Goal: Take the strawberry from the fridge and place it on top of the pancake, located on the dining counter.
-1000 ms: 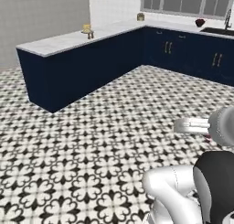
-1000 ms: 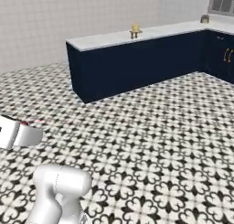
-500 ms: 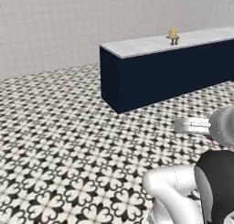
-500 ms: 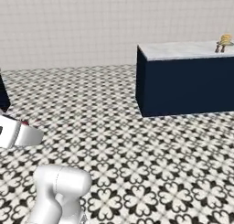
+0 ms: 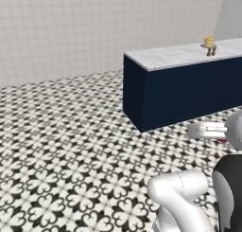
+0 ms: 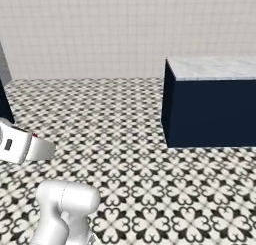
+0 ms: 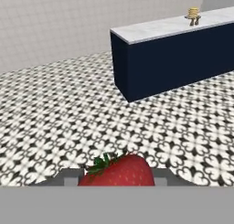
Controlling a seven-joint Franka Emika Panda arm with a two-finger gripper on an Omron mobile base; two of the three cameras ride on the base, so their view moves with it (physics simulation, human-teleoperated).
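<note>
Black-and-white patterned floor tiles [image 5: 71, 150] with a repeating heart-and-petal motif spread across the room, backed by a pale wall of small square tiles [image 6: 100, 34], matt and flat. Since a second ago the whole picture has swung: the long run of navy cabinets along the far wall has slid out of frame and the end of the long white-grey marble desk over a navy blue base [image 5: 189, 84] now stands ahead and to the right, which reads as the base turning and driving, not as anything in the room moving. That suits the task, since the fetch from the fridge looks done and the carry toward the dining desk is under way, with the placing still ahead. On the far part of the marble top sits the small stack of golden-yellow round pancakes [image 7: 193, 12], tiny at this range, with a small dark shape [image 7: 195, 21] under it that I cannot make out as a plate. In the hand view the glossy red strawberry with a green leafy cap [image 7: 117, 170] sits between the two grey fingers [image 7: 161, 176], one pad at each flank, so the gripper [image 7: 116, 177] is closed on the berry. Its skin looks smooth and rounded, likely easy to roll once set down. The desk's top is veined and hard-edged; its base is a plain dark box with sharp corners.
</note>
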